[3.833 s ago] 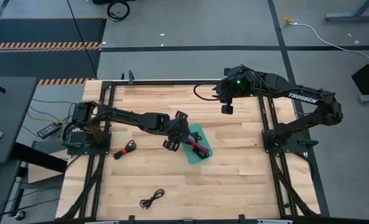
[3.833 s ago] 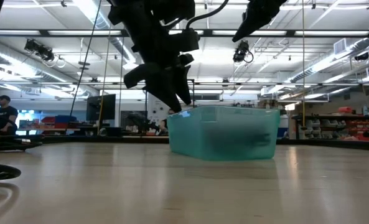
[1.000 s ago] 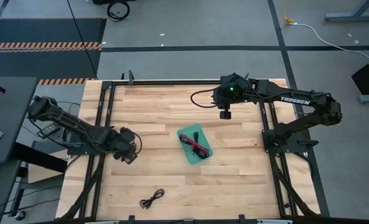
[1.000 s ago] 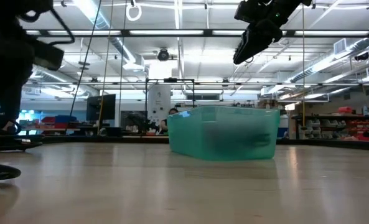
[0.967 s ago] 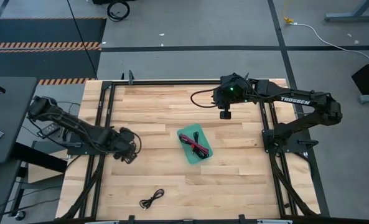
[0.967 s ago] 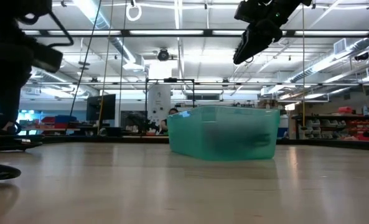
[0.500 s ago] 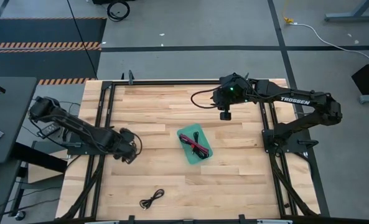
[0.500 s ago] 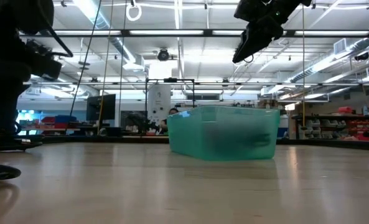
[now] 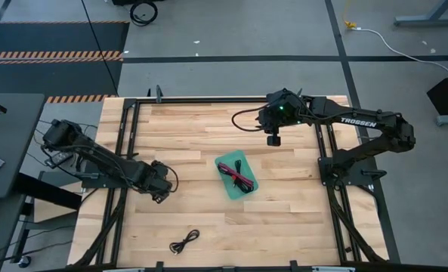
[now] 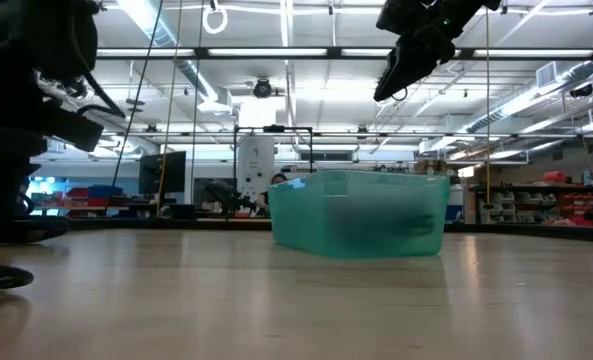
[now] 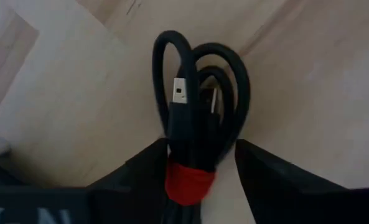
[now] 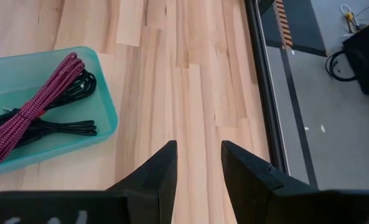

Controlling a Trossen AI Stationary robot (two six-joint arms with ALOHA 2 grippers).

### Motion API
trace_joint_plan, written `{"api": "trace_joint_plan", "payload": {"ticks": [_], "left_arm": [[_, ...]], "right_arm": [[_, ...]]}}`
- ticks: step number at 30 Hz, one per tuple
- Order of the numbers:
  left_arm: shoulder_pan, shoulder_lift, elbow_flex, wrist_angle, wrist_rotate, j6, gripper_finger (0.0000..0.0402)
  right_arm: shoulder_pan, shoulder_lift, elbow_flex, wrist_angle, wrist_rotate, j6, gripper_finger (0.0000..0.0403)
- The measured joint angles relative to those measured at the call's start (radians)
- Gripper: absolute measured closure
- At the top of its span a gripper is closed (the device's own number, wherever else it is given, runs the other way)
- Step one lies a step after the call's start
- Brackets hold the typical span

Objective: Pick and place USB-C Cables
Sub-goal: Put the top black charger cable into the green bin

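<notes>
A black coiled USB-C cable (image 11: pixel 200 118) with a red tie sits between the fingers of my left gripper (image 11: pixel 200 155), at the table's left side. From above, my left gripper (image 9: pixel 160 187) covers this cable. The teal tray (image 9: pixel 225 164) at mid-table holds a maroon braided cable (image 12: pixel 32 115) and black cables (image 12: pixel 63 127). Another black cable (image 9: pixel 184 242) lies near the near edge. My right gripper (image 9: pixel 273 138) hangs open above the far right part of the table, (image 12: pixel 198 165) beyond the tray (image 12: pixel 106 118). My left gripper is closing on the black cable bundle between its two fingers at the red-tied end (image 11: pixel 185 182), coming from above and pointing down. The loops and a plug (image 11: pixel 180 93) stick out past the fingertips over the wood. The bundle is not lifted.
Black frame rails run along the table's left (image 9: pixel 124 151) and right (image 9: pixel 323 151) sides. In the low view the tray (image 10: pixel 361 215) stands at mid-table, with the right gripper (image 10: pixel 391 85) high above it. Bare wood lies between the tray and the left gripper.
My left gripper has moved from the tray toward the table's left side and a little toward the near edge, to the red-tied cable, and its arm has pulled back toward its base.
</notes>
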Motion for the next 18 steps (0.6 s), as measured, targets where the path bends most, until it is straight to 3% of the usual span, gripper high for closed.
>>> {"api": "trace_joint_plan", "payload": {"ticks": [8, 15, 18], "left_arm": [[0.000, 0.098, 0.006, 0.013, 0.000, 0.032, 0.0259], [0.018, 0.099, 0.005, 0.027, 0.006, 0.049, 0.0312], [0.038, 0.099, 0.006, 0.032, 0.019, 0.080, 0.0315]], "right_arm": [[0.000, 0.000, 0.000, -0.007, 0.000, 0.005, 0.0273], [0.000, 0.000, 0.000, -0.006, 0.000, 0.005, 0.0273], [0.000, 0.000, 0.000, -0.007, 0.000, 0.005, 0.0273]]}}
